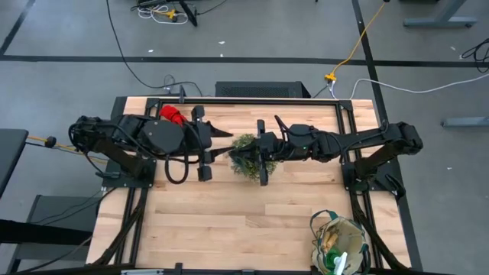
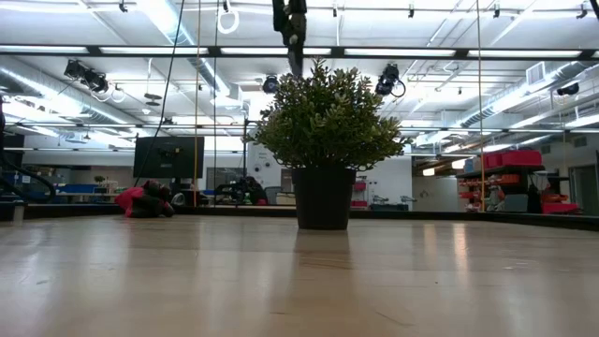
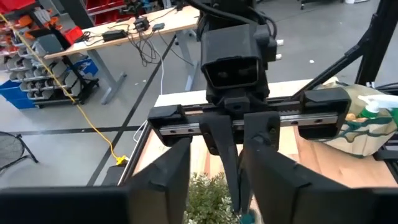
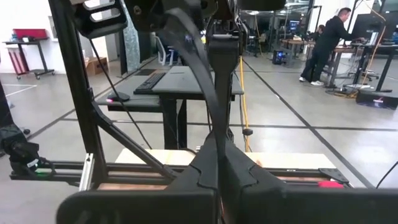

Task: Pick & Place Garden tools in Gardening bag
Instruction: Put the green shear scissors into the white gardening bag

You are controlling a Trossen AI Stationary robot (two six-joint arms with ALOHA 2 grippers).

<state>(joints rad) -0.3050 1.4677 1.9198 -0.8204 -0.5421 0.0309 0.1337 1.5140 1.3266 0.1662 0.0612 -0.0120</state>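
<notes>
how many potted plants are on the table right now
1: the potted plant stands mid-table, between the two arms' grippers, dark pot and bushy green top. None other shows.

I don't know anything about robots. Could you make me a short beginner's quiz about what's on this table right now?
1. Where is the gardening bag?
A) on the floor
B) at a corner of the table, on the right arm's side
C) in the table's middle
2. True or false: the red gloves are already in the bag.
3. Which gripper hangs over the potted plant?

Key: 1 B. 2 False; they lie on the table, far from the bag. 3 The right gripper.
</notes>
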